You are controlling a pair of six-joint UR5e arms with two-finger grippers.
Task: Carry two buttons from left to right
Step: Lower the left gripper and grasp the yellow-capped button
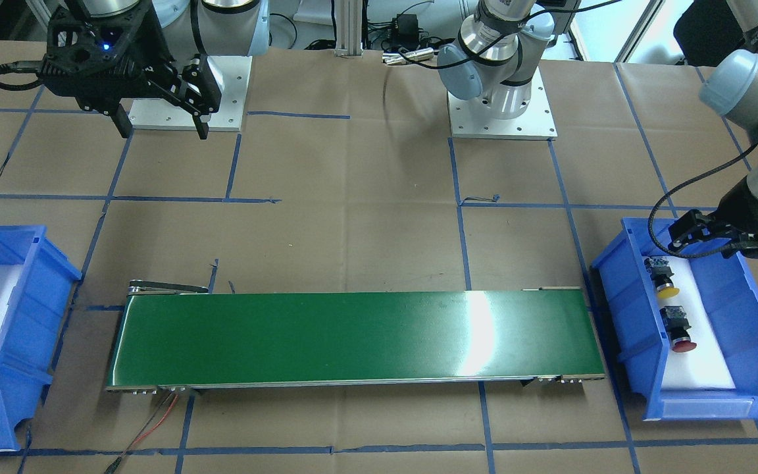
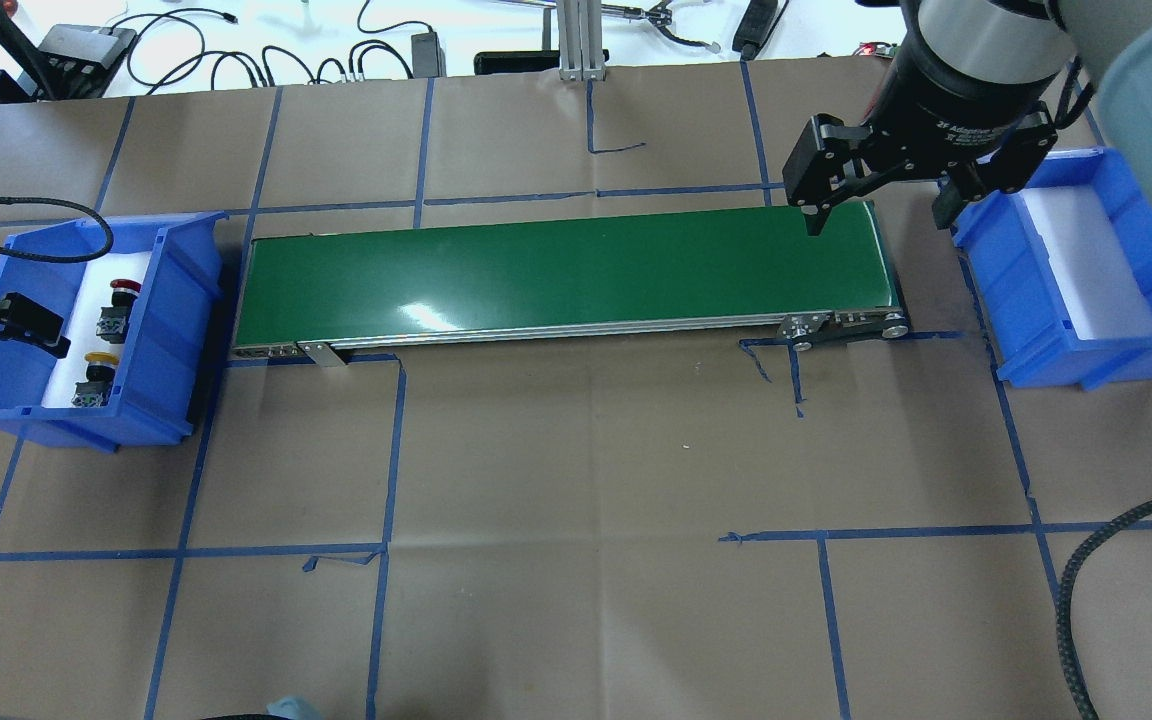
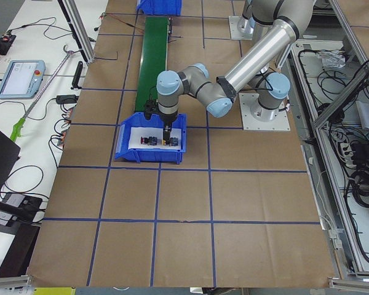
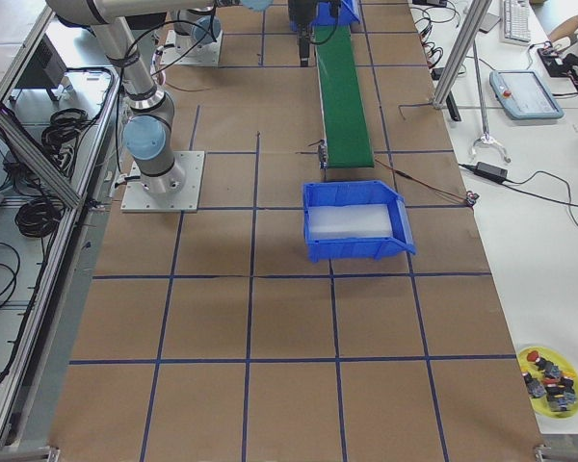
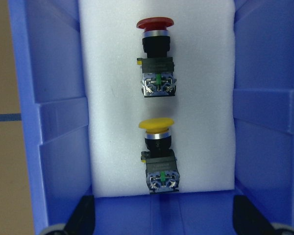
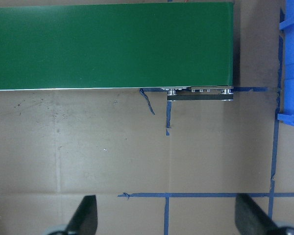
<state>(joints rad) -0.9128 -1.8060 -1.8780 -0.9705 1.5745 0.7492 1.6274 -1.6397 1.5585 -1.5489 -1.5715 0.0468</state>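
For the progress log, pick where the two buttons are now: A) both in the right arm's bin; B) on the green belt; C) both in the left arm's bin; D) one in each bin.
C: the red button and yellow button both lie on the foam of the blue bin below the left gripper.

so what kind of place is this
Probably a robotics lab: a left arm and a right arm bolted to a paper-covered table gridded with blue tape, a green conveyor between blue bins, a teach pendant and loose cables alongside.
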